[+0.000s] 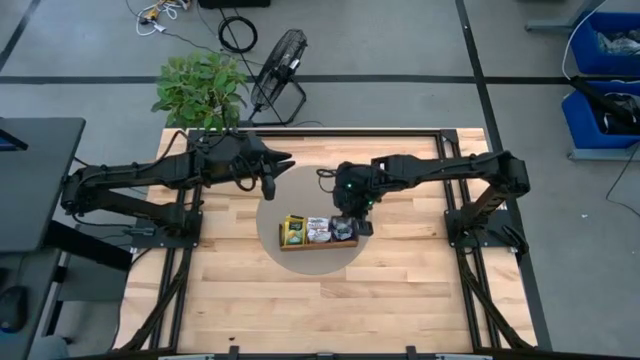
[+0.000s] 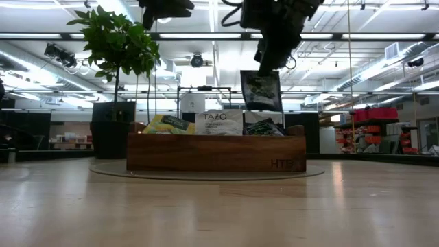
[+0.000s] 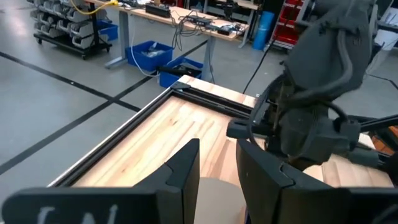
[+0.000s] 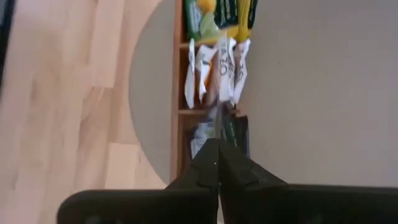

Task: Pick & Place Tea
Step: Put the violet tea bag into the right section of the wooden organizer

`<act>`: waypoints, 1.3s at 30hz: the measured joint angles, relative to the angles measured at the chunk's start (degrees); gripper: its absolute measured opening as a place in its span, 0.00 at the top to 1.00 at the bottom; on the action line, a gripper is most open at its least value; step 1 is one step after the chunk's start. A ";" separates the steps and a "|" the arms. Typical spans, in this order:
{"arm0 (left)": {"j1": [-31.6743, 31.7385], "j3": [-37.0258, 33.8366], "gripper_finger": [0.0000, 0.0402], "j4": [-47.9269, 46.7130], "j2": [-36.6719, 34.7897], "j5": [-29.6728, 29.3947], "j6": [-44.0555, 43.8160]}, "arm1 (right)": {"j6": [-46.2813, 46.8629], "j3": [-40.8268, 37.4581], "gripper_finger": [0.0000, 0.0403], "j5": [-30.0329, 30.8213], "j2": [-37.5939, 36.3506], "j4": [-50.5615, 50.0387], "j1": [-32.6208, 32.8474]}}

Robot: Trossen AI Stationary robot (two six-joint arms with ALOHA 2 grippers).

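Note:
A long brown wooden tray point(image 1: 296, 246) point(image 2: 216, 154) lies on a round grey mat point(image 1: 300, 200) at the table's middle. Tea packets stand in its compartments: yellow ones point(image 2: 168, 124) at the left, white ones point(image 2: 218, 122) in the middle, dark ones point(image 2: 266, 127) at the right. My right gripper point(image 1: 352, 213) point(image 2: 267, 67) hangs over the right compartment, shut on a dark tea packet point(image 2: 260, 91) that is clear above the tray. My left gripper point(image 1: 278, 166) point(image 3: 217, 177) stands open above the mat's far left edge, with nothing between its fingers. My right gripper pinches the dark packet by its top edge point(image 2: 265, 73) between its two fingers, coming from above and slanting down. The packet hangs upright below the fingers, flat face to the low view, clear of the tray and the packets in it.
A potted plant point(image 1: 200, 88) and a floor fan point(image 1: 280, 68) stand beyond the table's far edge. Blue bins point(image 1: 605, 90) sit on the floor at the far right. Bare wooden table top point(image 1: 330, 300) stretches near the front edge.

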 joint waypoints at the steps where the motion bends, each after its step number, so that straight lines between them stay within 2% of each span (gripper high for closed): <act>1: 0.00 0.00 0.73 -0.21 0.00 0.00 -0.36 | 0.03 -0.66 1.00 0.14 0.00 0.41 0.14; 14: 0.00 0.00 0.73 -1.45 0.00 0.00 -1.91 | 4.38 -9.94 1.00 3.78 -0.02 9.13 2.20; 27: 0.00 0.00 0.73 -1.45 0.00 0.02 -1.97 | 7.14 -14.95 1.00 3.90 -0.02 16.00 2.58; 39: 0.00 0.00 0.73 -1.45 0.02 0.02 -1.53 | 1.42 -15.41 1.00 6.30 0.00 14.74 2.67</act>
